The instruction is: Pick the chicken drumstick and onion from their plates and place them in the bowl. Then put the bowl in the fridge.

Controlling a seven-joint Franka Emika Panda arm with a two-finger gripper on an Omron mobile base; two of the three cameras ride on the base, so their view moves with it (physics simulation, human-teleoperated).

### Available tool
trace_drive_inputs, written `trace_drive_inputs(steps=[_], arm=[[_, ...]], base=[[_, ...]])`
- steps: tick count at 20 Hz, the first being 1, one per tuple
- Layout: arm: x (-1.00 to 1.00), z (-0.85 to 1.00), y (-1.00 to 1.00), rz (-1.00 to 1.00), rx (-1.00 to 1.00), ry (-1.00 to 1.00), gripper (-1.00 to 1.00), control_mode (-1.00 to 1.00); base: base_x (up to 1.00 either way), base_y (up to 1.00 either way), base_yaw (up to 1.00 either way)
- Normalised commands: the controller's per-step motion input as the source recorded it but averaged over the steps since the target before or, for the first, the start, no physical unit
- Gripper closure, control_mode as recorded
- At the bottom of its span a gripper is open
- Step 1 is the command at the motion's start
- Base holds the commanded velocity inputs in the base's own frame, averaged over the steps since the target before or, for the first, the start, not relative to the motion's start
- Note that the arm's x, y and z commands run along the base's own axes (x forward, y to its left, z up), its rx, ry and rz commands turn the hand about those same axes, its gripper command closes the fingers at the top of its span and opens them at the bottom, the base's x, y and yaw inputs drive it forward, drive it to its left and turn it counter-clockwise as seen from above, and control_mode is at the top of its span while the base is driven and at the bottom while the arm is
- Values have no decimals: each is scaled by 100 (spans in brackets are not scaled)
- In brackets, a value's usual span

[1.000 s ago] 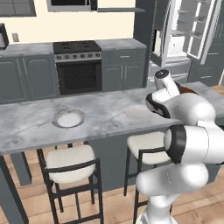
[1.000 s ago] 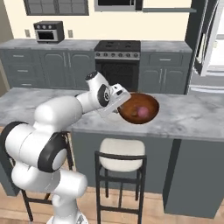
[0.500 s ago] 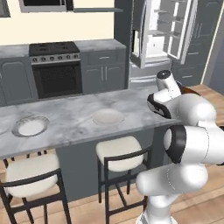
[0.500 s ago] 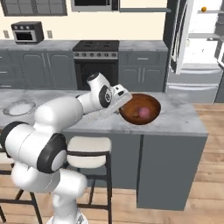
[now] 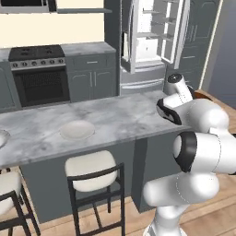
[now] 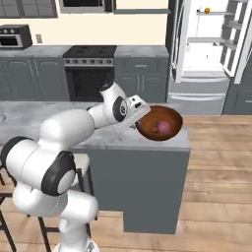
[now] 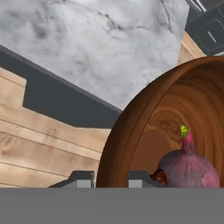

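My gripper (image 6: pixel 139 114) is shut on the near rim of the glossy reddish-brown bowl (image 6: pixel 159 123) and holds it tilted in the air over the right end of the marble island (image 6: pixel 29 118). In the hand view my gripper (image 7: pixel 110 179) straddles the bowl (image 7: pixel 131 131) wall, one fingertip on each side. The reddish-purple onion (image 7: pixel 188 168) lies inside, and the onion (image 6: pixel 165 127) shows from the right base too. A brown bit of the chicken drumstick (image 7: pixel 159 176) peeks out beside it. The fridge (image 6: pixel 206 44) stands open ahead, bright white inside. Both plates, the pale one (image 5: pixel 77 130) and the grey-rimmed one (image 5: pixel 1 137), lie on the island.
Stools (image 5: pixel 92 173) stand along the island's near side. A stove (image 5: pixel 39 69) and grey cabinets line the back wall. An orange ball (image 6: pixel 207 10) sits on the fridge's top shelf. Wooden floor (image 6: pixel 216 147) lies between island and fridge.
The base has driven on, so the whole scene slid left and the open fridge came closer. The bowl stays in my gripper with the onion inside.
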Motion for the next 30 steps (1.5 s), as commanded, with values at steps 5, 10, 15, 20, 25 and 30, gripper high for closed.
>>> trace_drive_inputs(steps=[5,10,15,20,25,30], arm=[[0,0,0,0,0,0,100,100],[0,0,0,0,0,0,100,100],[0,0,0,0,0,0,100,100],[0,0,0,0,0,0,100,100],[0,0,0,0,0,0,100,100],[0,0,0,0,0,0,100,100]], base=[[27,-70,0],[37,-67,2],[39,-64,6],[40,-61,9],[40,-63,7],[40,-63,8]])
